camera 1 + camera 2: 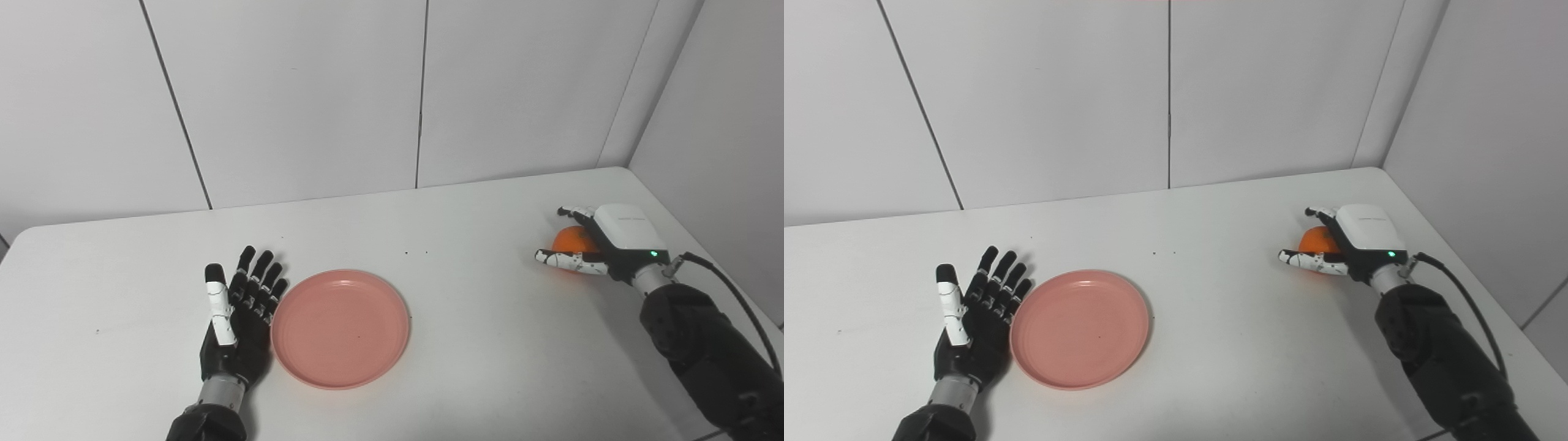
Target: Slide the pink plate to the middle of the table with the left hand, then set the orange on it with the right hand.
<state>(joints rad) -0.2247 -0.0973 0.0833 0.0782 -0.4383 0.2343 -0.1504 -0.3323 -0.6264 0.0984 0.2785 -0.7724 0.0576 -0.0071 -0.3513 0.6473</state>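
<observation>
Lower centre-left on the table (465, 380) lies the plate (340, 327) — the left hand (237, 327) flat beside its left rim, fingers spread, holding nothing. At right, the right hand (603, 245) cups the orange (571, 237) — whether it grips it, I cannot tell.

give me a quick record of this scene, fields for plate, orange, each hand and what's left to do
plate: pink plate flat on the white table, left of centre, nothing on it
orange: orange near the table's right edge, on the table
left hand: left hand open, fingers apart, against the plate's left rim
right hand: right hand wrapped around the orange, fingers curled on both sides; not lifted
left to do: carry the orange over and set it on the plate
</observation>
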